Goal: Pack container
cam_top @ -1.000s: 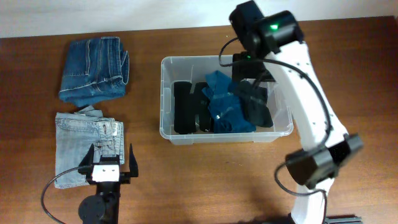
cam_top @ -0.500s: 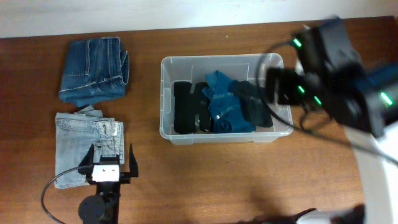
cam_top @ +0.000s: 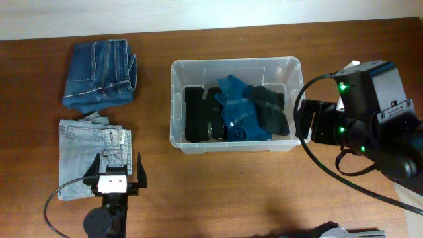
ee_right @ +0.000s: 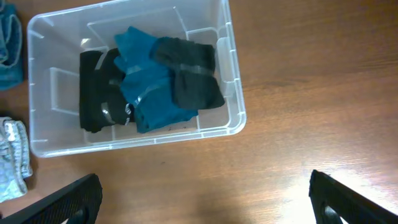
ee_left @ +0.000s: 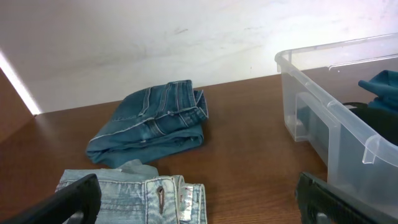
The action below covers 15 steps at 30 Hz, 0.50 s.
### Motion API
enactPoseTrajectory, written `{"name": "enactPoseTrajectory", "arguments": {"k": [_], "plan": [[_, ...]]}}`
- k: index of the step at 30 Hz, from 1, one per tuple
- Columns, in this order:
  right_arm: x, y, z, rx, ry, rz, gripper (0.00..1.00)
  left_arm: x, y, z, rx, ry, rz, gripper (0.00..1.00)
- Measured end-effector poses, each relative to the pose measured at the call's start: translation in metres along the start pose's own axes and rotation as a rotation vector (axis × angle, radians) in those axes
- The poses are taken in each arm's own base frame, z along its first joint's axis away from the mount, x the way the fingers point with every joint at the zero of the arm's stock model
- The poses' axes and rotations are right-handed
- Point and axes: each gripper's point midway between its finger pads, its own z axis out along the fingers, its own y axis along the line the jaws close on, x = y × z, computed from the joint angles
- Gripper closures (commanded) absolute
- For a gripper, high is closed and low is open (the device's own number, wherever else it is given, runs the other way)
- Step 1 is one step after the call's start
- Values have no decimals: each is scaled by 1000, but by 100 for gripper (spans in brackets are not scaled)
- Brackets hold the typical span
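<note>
**Overhead view.** I see the large clear rectangular plastic container (cam_top: 232, 62) standing upright on the brown wooden table (cam_top: 218, 192), a little right of centre. It holds three folded garments side by side: a black one (cam_top: 197, 116) at the left, a teal one (cam_top: 238, 114) in the middle and a dark grey one (cam_top: 271, 110) at the right. A folded pair of dark blue jeans (cam_top: 99, 74) and a folded pair of pale blue jeans (cam_top: 86, 151) lie well apart from the container, at the table's left.

**Left claw.** The left gripper (cam_top: 118, 165) hangs over the near edge of the pale jeans, its jaws spread wide and holding nothing. The container lies well to its right and farther back.

**Right claw.** The white and black right arm (cam_top: 373, 119) hovers just beside the container's right short wall, outside the rim. In the right wrist view the right gripper (ee_right: 205, 202) stands wide, its two black fingers (ee_right: 65, 200) at the bottom corners with only bare table between them. The whole container lies ahead of the claw, apart from both fingers.
</note>
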Motion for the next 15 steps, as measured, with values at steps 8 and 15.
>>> {"name": "enactPoseTrajectory", "arguments": {"k": [8,15], "plan": [[2,3,0,-20,10,0,2,0,0,0,0,0,0,1],[2,1,2,-4,13,-2,2,0,0,0,0,0,0,1]]}}
